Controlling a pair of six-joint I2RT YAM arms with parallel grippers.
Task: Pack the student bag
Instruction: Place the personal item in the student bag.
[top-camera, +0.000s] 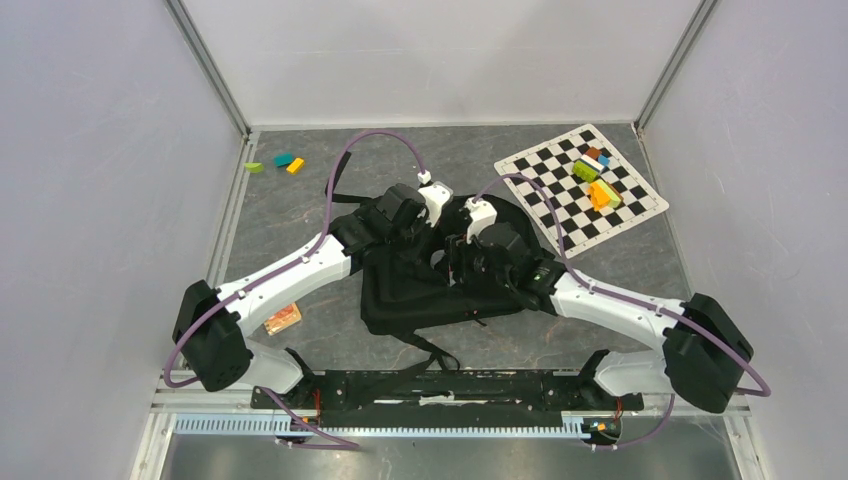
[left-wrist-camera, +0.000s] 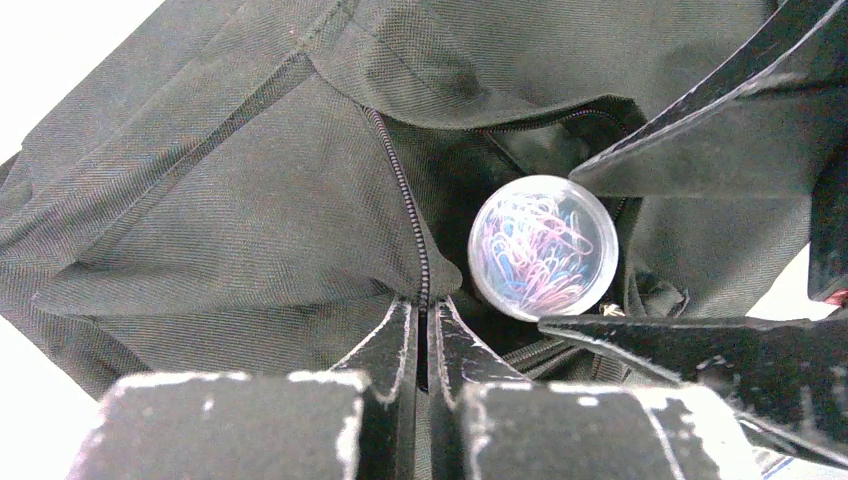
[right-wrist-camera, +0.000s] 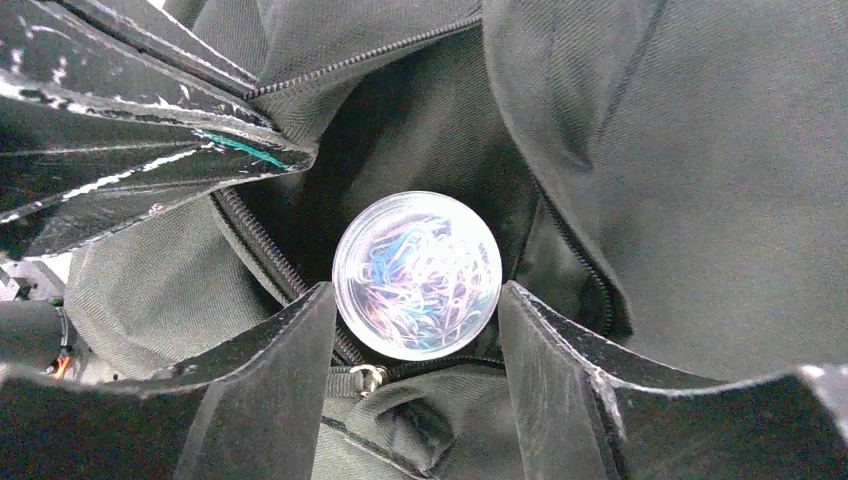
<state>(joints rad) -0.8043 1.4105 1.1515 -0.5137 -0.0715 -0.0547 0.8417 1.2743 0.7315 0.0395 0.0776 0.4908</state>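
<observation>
The backpack (top-camera: 400, 300) lies crumpled in the middle of the table (top-camera: 300, 210), between the two arms, with its zipped mouth pulled open. The left pincer (left-wrist-camera: 425, 320) is pressed together on the zipper edge of the backpack, pinching the fabric at the left side of the opening. The right pincer (right-wrist-camera: 417, 290) is spread around a round clear tub (right-wrist-camera: 417, 275) (full of coloured paper clips). Its fingertips (right-wrist-camera: 320, 310) are set against opposite sides of the tub, holding it in the mouth of the backpack with dark lining behind.

At the far right lies a checkered mat (top-camera: 560, 205), just beside the backpack, with a few coloured blocks (top-camera: 597, 180) on it. More small blocks (top-camera: 277, 162) sit at the far left. A small orange thing (top-camera: 283, 319) lies near the left arm.
</observation>
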